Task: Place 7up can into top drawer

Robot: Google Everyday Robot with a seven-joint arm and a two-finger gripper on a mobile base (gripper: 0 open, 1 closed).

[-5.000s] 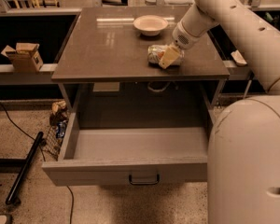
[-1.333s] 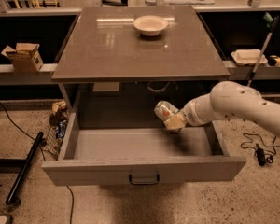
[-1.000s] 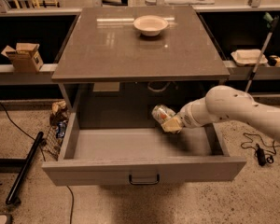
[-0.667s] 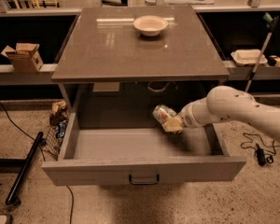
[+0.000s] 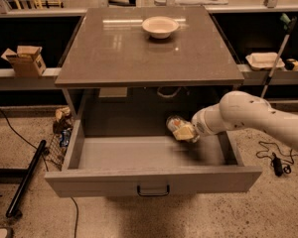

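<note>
The top drawer (image 5: 154, 180) is pulled wide open below the brown table top; its grey front carries a small dark handle (image 5: 153, 190). My gripper (image 5: 185, 131) reaches in from the right on a white arm and is open at the 7up can (image 5: 175, 125). The can is tilted, low in the right half of the drawer's inside. The can's silver end faces up and left.
A white bowl (image 5: 160, 26) stands at the back of the table top (image 5: 139, 53). A cardboard box (image 5: 26, 59) sits on the left shelf, a white tray (image 5: 264, 60) on the right shelf. Cables and a black bar (image 5: 26, 177) lie on the floor.
The arm carried the can from the table top down into the open drawer. Over the last second the can has shifted slightly right and lower.
</note>
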